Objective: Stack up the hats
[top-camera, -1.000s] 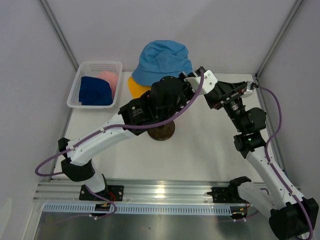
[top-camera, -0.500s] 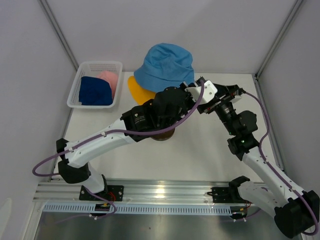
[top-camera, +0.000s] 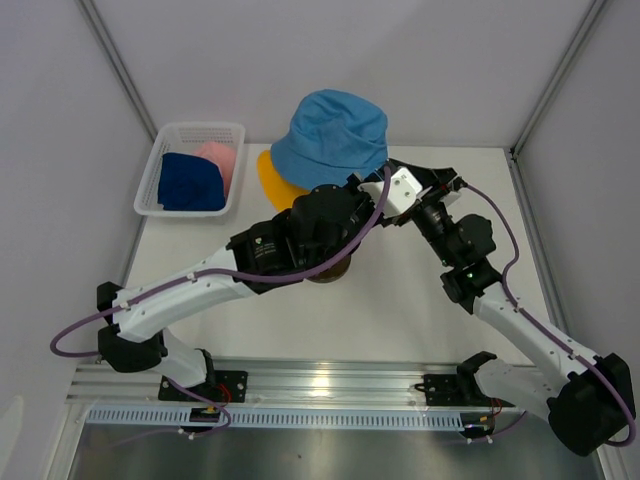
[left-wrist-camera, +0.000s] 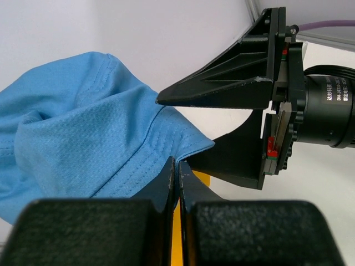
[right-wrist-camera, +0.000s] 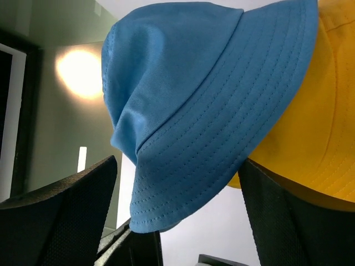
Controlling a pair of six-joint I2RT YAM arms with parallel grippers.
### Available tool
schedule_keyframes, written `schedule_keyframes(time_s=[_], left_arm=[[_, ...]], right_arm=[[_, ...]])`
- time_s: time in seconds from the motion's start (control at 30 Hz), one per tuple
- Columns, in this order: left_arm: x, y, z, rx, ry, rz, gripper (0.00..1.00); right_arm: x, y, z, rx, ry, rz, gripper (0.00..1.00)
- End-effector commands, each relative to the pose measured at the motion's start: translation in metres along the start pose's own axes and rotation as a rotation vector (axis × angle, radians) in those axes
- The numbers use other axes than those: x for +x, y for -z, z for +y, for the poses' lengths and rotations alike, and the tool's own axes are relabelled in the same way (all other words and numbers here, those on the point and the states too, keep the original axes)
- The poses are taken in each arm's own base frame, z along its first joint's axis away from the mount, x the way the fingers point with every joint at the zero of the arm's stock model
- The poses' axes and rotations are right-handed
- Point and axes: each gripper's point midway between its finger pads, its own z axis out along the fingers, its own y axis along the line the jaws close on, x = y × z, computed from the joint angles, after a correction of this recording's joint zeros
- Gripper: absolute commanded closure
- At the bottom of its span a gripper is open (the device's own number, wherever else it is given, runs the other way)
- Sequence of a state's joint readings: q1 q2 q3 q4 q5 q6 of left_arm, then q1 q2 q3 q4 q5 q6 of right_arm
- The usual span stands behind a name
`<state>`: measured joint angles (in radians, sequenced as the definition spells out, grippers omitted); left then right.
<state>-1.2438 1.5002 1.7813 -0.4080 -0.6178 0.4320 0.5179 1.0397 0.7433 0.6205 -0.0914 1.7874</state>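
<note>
The light blue hat (top-camera: 335, 128) is held up at the back of the table, above the yellow hat (top-camera: 273, 180). My left gripper (left-wrist-camera: 177, 166) is shut on the blue hat's brim (left-wrist-camera: 138, 149); in the top view it (top-camera: 366, 178) is at the brim's right edge. My right gripper (right-wrist-camera: 177, 221) is open, its jaws either side of the same brim (right-wrist-camera: 205, 160) without touching; it also shows in the top view (top-camera: 406, 172). The yellow hat (right-wrist-camera: 302, 138) hangs behind. The navy hat (top-camera: 192, 182) and the pink hat (top-camera: 218, 155) lie in the basket.
A white mesh basket (top-camera: 175, 135) stands at the back left. The dark brown round base (top-camera: 328, 272) of the mannequin head shows under my left arm; the head itself is hidden. Frame posts rise at both back corners.
My right gripper has moved left and now brackets the blue hat's brim. My left arm has shifted, carrying the blue hat slightly down.
</note>
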Motion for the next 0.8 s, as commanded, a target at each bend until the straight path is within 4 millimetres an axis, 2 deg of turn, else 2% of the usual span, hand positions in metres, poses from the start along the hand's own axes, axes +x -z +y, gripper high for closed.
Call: schedule_keyframes(time_s=[0.0,0.07,0.1,0.23,0.27,0.3,0.37,0.4,0.47,0.5,0.6,0.63,0.7,0.73,0.77], left_arm=[[-0.01,0.012,-0.001,0.011,0.07,-0.051,0.99],[-0.009,0.014,0.0,0.007,0.073,-0.049,0.99],[-0.003,0.013,-0.002,0.004,0.066,-0.037,0.99],[0.002,0.017,0.003,-0.022,0.073,-0.024,0.99],[0.005,0.017,0.003,-0.024,0.071,-0.019,0.99],[0.003,0.022,0.008,-0.032,0.084,-0.032,0.99],[0.005,0.024,0.007,-0.029,0.097,-0.032,0.99],[0.002,0.029,0.011,-0.03,0.114,-0.044,0.99],[0.001,0.033,0.006,-0.008,0.149,-0.052,0.96],[-0.002,0.038,0.01,-0.005,0.171,-0.065,0.89],[-0.007,0.047,0.018,-0.015,0.263,-0.089,0.6],[-0.012,0.058,0.028,-0.029,0.331,-0.116,0.46],[-0.018,0.068,0.039,-0.047,0.416,-0.165,0.34],[-0.026,0.084,0.057,-0.063,0.502,-0.216,0.23],[-0.028,0.092,0.066,-0.077,0.55,-0.241,0.16]], right_arm=[[0.005,-0.001,0.045,-0.131,-0.023,-0.013,0.12],[0.002,-0.001,0.048,-0.142,-0.013,-0.036,0.16],[0.002,-0.001,0.05,-0.146,-0.01,-0.04,0.24],[-0.001,0.0,0.053,-0.137,0.031,-0.067,0.44],[-0.003,0.0,0.052,-0.128,0.039,-0.081,0.51],[-0.005,0.0,0.048,-0.109,0.052,-0.09,0.65],[-0.007,0.001,0.047,-0.093,0.097,-0.112,0.79],[-0.01,0.001,0.039,-0.056,0.115,-0.126,0.89],[-0.013,0.001,0.037,-0.034,0.179,-0.141,0.96],[-0.016,0.001,0.028,0.005,0.2,-0.152,1.0],[-0.019,0.002,0.019,0.049,0.274,-0.157,1.0],[-0.018,0.002,0.016,0.059,0.288,-0.147,1.0],[-0.017,0.003,0.006,0.086,0.316,-0.127,1.0],[-0.017,0.003,0.002,0.095,0.325,-0.121,1.0],[-0.017,0.003,0.0,0.101,0.335,-0.115,1.0]])
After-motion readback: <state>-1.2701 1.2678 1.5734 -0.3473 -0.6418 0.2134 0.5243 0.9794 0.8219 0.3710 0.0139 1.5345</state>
